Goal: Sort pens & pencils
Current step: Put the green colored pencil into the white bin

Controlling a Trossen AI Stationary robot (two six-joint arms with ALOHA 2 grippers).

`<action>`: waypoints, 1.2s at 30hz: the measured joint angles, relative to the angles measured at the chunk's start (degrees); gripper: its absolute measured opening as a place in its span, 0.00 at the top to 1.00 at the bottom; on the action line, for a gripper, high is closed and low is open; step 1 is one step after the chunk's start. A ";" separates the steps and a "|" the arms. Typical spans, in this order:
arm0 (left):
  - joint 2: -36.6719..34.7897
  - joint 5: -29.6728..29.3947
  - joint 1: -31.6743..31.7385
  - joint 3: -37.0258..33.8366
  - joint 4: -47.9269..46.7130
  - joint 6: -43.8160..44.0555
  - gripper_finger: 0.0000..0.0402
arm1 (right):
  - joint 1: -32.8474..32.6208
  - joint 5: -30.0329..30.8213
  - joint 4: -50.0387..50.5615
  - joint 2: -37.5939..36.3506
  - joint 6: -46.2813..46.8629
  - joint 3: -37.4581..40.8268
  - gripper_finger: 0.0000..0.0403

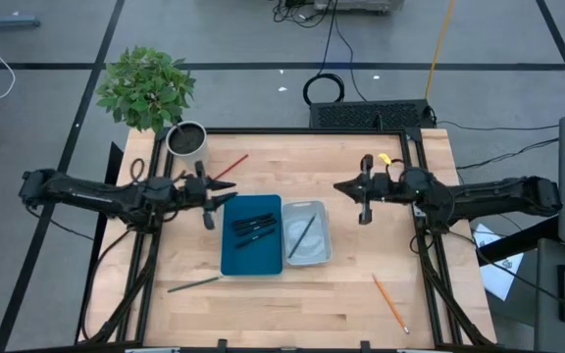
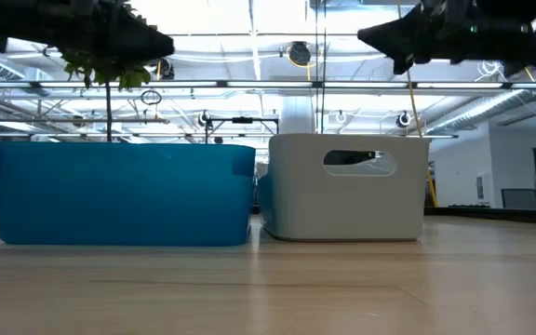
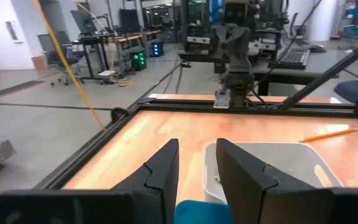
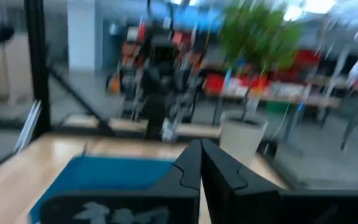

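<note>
Your pens (image 1: 254,227) lie in the blue tray (image 1: 233,257) mid-counter, several dark sticks bunched together; an exact count is hard to make out. One dark pencil (image 1: 302,236) sits slanted in the grey bin (image 1: 319,247) touching the tray's right side. The rest of your pencils are loose on the counter (image 1: 292,304): a red one (image 1: 231,168) far left by the plant pot (image 1: 186,143), a grey-green one (image 1: 194,284) near left, an orange one (image 1: 390,302) near right. From the low view both containers' walls hide what's inside.

Your left claw (image 1: 226,199) hovers at the tray's far left corner, fingers (image 3: 160,171) parted, empty. Your right claw (image 1: 345,186) hangs well right of the bin, fingers (image 4: 188,168) pressed together, empty. A potted plant (image 1: 145,86) stands on the counter's far left corner.
</note>
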State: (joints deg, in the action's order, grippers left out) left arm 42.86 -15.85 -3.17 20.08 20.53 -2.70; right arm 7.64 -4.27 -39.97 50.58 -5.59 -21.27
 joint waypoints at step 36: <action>18.00 3.65 -22.38 17.79 -33.78 24.89 0.72 | 4.07 -0.26 -17.86 3.09 3.32 8.34 1.00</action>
State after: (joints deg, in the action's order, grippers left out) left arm 60.87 -12.20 -25.55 37.87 -13.25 22.19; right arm 11.70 -4.54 -57.83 53.67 -2.26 -12.93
